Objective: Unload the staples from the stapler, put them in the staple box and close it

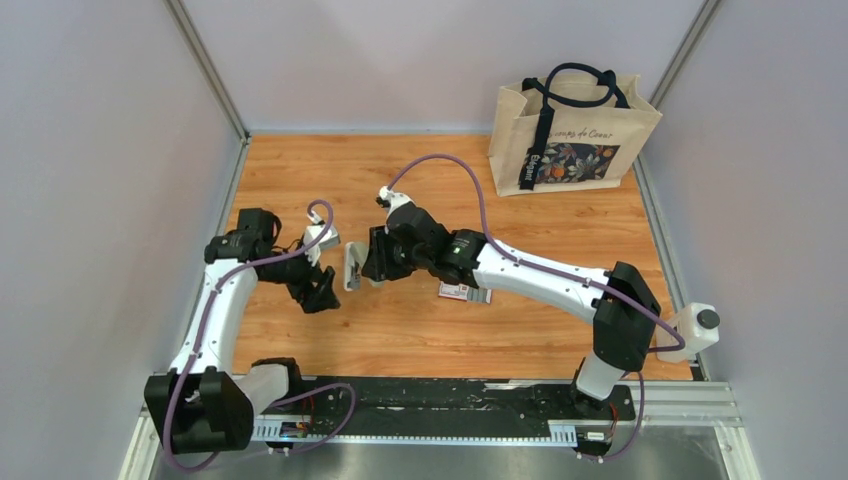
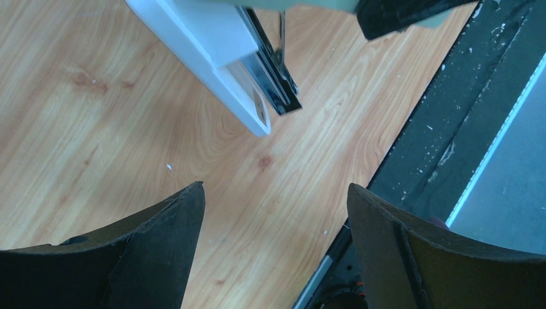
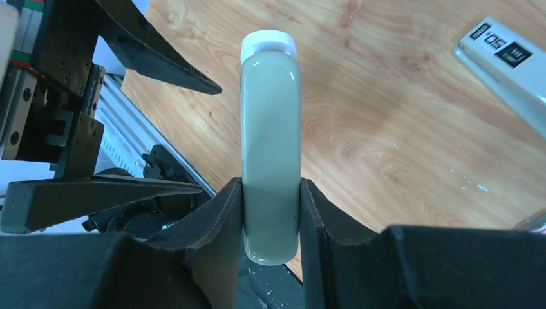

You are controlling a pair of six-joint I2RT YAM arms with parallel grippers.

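My right gripper [image 1: 372, 262] [image 3: 270, 187] is shut on the stapler [image 1: 352, 268] [image 3: 270, 129], clamping its pale grey-green top near one end and holding it above the wooden table. Seen from the left wrist, the stapler [image 2: 219, 51] hangs open. Its white part and its dark metal magazine with a silvery rail [image 2: 275, 77] point down toward the table. My left gripper [image 1: 322, 288] [image 2: 277, 193] stands wide open just short of the stapler's free end, with nothing between its fingers. I cannot make out any staples.
A small red-and-white flat box [image 1: 465, 292] lies on the table under the right forearm. A pale box with black labels [image 3: 508, 58] lies at the right wrist view's top right. A tote bag [image 1: 570, 130] stands at the back right. The black base rail [image 2: 444, 129] runs along the near edge.
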